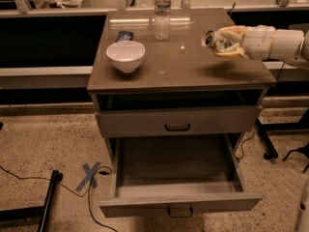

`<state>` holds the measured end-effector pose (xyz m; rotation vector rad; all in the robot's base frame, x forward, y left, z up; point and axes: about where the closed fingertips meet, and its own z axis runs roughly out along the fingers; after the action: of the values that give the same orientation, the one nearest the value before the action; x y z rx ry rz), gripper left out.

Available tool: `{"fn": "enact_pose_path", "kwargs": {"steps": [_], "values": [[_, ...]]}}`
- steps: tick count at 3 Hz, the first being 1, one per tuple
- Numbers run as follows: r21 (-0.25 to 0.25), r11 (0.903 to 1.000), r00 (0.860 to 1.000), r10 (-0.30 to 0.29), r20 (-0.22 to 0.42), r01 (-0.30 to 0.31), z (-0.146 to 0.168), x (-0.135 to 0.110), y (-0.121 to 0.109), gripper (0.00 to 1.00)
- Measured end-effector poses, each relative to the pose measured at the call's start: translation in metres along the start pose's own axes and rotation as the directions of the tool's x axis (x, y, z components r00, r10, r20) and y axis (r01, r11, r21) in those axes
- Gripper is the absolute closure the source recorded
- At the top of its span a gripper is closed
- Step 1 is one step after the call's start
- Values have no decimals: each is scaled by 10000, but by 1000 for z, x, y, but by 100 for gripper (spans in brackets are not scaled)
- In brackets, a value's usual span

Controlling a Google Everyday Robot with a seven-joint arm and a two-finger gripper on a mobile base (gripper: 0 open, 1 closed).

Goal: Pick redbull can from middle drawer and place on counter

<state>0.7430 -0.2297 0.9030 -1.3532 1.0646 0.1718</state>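
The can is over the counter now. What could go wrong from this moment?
The gripper holds the redbull can on its side above the counter, near the right edge; if released so, it may roll off. The middle drawer stands open below, so a rolling can could fall into it or onto the floor.
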Motion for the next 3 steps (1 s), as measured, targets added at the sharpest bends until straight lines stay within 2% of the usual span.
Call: {"fn": "enact_pose_path", "kwargs": {"steps": [1, 2, 3], "values": [[-1090, 9907, 9965, -834, -112, 817, 11, -5, 12, 100], [-2240, 9559, 9802, -1977, -135, 1897, 24, -12, 24, 100], [-2781, 9318, 9694, -2454, -93, 2332, 31, -13, 29, 100]]}}
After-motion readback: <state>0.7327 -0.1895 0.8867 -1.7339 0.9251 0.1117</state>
